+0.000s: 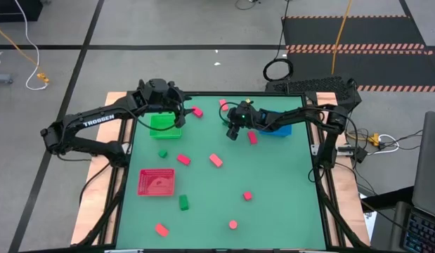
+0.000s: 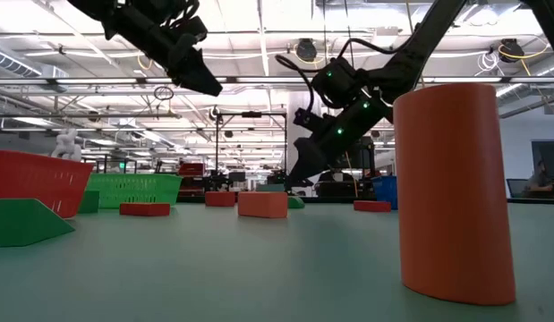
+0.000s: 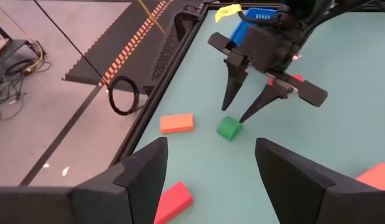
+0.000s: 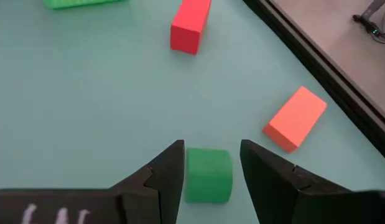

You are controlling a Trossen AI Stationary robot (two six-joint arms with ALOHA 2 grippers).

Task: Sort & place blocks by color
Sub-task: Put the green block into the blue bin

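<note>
Nearest my low camera stands a tall orange-red cylinder block [image 2: 453, 192], upright on the teal table mat [image 1: 273, 197], filling the near right of that view. My working tool is the right gripper [image 4: 208, 163]: its fingers are spread and straddle a small dark green block with a rounded top [image 4: 208, 175], apparently not yet pinching it. That block sits toward the far edge of the mat, between a salmon-orange bar [image 4: 296, 118] and a red bar [image 4: 190, 25], with the blue tray [image 1: 280, 128] off to the right.

The left gripper [image 3: 211, 168] hovers above the green mesh tray [image 1: 165, 125], fingers spread and empty.

I'd judge the green piece to be light, rigid and probably a little slick, so it may squirt sideways if caught on the curve. I would close on its two flat side faces, low and centred, then carry it to the green tray.
</note>
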